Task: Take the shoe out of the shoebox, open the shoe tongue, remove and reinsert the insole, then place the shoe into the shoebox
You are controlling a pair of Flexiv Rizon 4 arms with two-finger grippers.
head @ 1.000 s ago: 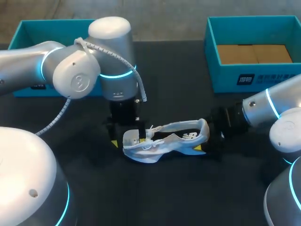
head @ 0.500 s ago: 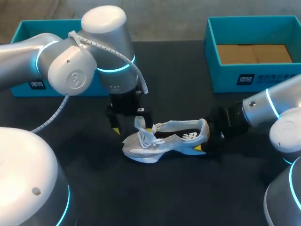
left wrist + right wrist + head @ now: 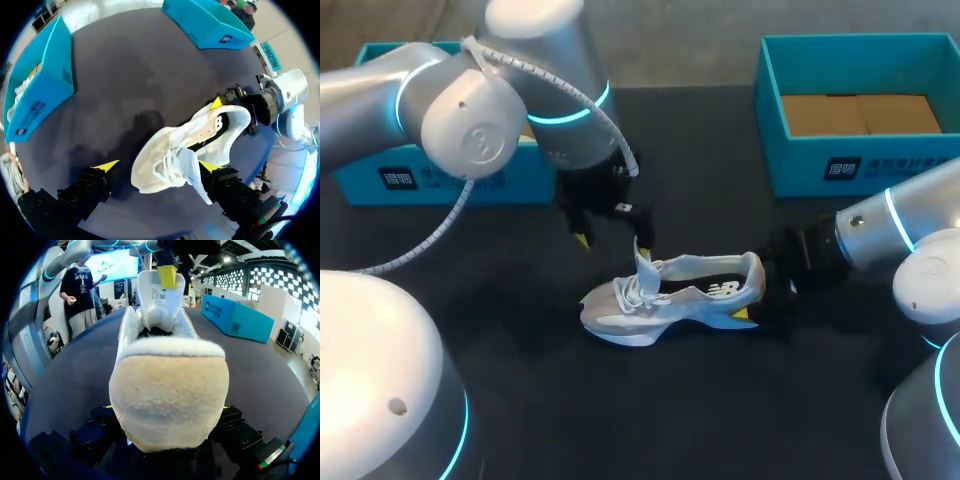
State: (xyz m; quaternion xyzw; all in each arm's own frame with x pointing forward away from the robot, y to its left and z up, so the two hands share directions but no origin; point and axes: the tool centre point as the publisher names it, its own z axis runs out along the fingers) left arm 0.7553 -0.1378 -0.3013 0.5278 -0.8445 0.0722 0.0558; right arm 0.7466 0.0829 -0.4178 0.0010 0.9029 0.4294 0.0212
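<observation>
A white sneaker [image 3: 670, 295] stands upright on the black table, its toe toward my left arm and its tongue [image 3: 644, 262] sticking up. My left gripper [image 3: 612, 238] hovers open just above and behind the toe end. In the left wrist view the sneaker [image 3: 185, 150] lies below my left gripper [image 3: 158, 165], and the tongue [image 3: 196, 170] is close to one fingertip. My right gripper [image 3: 760, 300] is shut on the heel. That heel [image 3: 167, 395] fills the right wrist view between my right gripper's [image 3: 167, 415] fingers.
A teal shoebox [image 3: 860, 160] with cardboard inside sits at the back right. A second teal box [image 3: 380, 175] stands at the back left, partly behind my left arm. Both boxes show in the left wrist view, one [image 3: 40, 85] beside my gripper, one [image 3: 207, 25] far ahead.
My left gripper has opened wider, risen off the toe end and drawn back toward the far side. The tongue now stands up. My right gripper and the heel have stayed put.
</observation>
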